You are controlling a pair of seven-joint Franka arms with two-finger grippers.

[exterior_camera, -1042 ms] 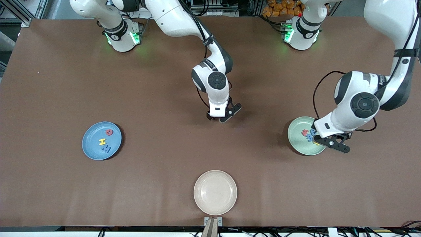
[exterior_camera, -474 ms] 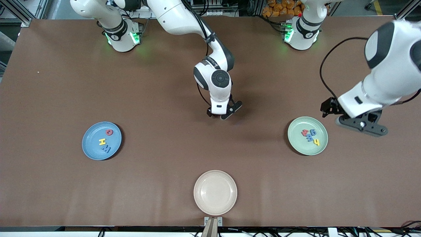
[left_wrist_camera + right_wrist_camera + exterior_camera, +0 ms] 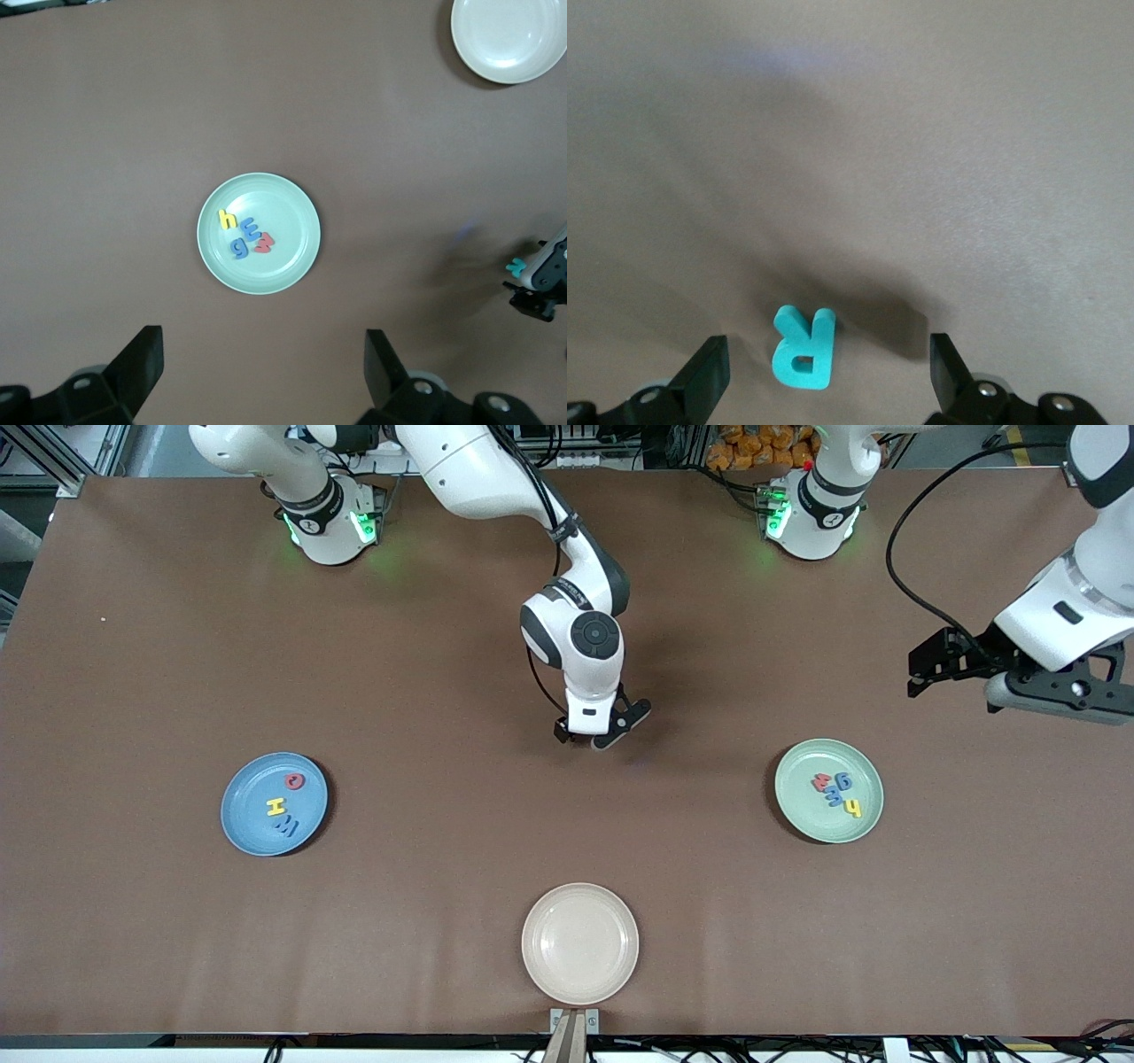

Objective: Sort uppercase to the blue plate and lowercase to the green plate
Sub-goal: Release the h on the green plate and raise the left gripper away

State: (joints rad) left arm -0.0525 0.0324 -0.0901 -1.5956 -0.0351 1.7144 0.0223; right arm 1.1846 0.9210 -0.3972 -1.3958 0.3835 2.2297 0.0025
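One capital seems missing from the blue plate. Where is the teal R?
The teal foam letter R lies on the bare brown table mid-table, under the right gripper.

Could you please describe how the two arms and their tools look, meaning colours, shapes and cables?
Both arms are glossy white with dark grey joint bands and round dark caps. Each base glows green. The right tool and left tool are black with two flat fingers. A black cable loops beside the left arm's wrist.

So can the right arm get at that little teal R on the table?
Probably yes: the right gripper hangs just above the teal R, fingers spread open on either side, with only bare table around it.
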